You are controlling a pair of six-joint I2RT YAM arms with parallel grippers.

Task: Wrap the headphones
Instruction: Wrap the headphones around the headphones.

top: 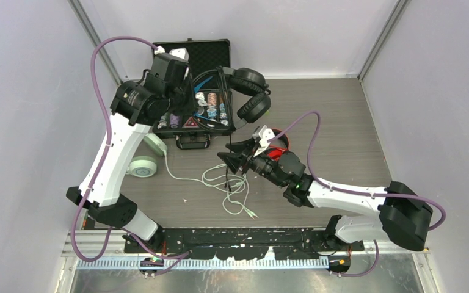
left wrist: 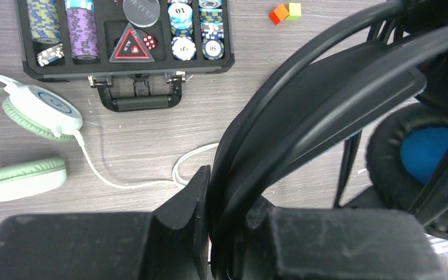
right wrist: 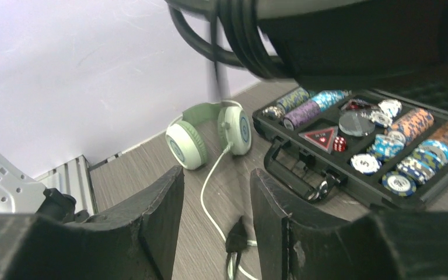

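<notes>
Left gripper point(left wrist: 227, 198), far left of the scene: fingers pinched on the headband of the black headphones point(left wrist: 326, 99), which are lifted off the table point(top: 342, 122) above the right edge of an open poker-chip case point(left wrist: 128, 35). The band arches to the right from the jaws, and one ear cup with a blue inner face point(left wrist: 431, 151) hangs at the right of the left wrist view. Right gripper point(right wrist: 216, 204), centre of the table: fingers spread apart and pointing left, holding nothing. A thin black cable point(top: 227, 152) drops from the black headphones toward the gap between the fingers. Whether it touches either finger cannot be told. Red headphones point(top: 276, 146): on the table just beside the right wrist and largely hidden by that arm. Mint-green headphones point(left wrist: 41, 111): lying flat on the table left of the case handle and near the left arm. Their white cable point(top: 220, 183) runs right into a loose tangle on the table, just nearer than the right gripper. Two small coloured cubes point(left wrist: 286, 11), one orange and one yellow-green, lie on the table right of the case.
</notes>
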